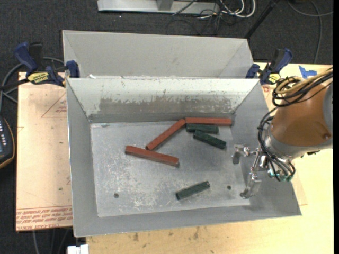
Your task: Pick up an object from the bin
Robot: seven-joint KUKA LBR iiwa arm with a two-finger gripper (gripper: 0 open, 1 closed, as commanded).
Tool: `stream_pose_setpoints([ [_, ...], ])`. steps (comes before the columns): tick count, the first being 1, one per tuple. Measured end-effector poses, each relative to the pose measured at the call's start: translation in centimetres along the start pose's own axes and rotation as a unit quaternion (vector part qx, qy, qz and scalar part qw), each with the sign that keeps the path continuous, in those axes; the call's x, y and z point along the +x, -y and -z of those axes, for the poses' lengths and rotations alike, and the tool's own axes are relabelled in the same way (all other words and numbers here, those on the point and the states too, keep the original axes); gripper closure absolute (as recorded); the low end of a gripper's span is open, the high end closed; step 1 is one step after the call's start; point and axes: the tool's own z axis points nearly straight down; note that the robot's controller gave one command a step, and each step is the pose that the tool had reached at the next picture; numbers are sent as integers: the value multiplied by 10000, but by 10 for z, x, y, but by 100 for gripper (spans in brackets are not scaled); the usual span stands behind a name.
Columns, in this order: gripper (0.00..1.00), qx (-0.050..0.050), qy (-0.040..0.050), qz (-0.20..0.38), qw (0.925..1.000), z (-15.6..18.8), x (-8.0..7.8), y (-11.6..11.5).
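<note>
Hovering by the right wall of the bin (159, 97), the gripper (242, 173) stands wide, with nothing between its fingers. Nearest thing: a dark green bar (192, 190) near the front edge, lying apart from it. Red-brown bars (152, 156) lie mid-floor. Judged: nothing picked yet; the grasp and lift remain.

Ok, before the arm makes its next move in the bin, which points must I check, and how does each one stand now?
1. Gripper inside the bin, near its right wall: ok.
2. Gripper above a thing: not ok, it seems to have bare floor below it.
3. Nearest dark green bar, at the front, lies alone: ok.
4. Two middle red-brown bars apart: not ok, they touch.
5. Back bars apart: not ok, crowded together.
6. Wrist cables clear of the bin wall: cannot tell.
</note>
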Motion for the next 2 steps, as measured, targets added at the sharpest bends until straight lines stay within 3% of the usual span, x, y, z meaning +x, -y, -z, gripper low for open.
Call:
stream_pose_setpoints([
  [1,0,8,94,697,9975,-57,15,-70],
  [2,0,5,55,1386,9903,-56,-22,-115],
])
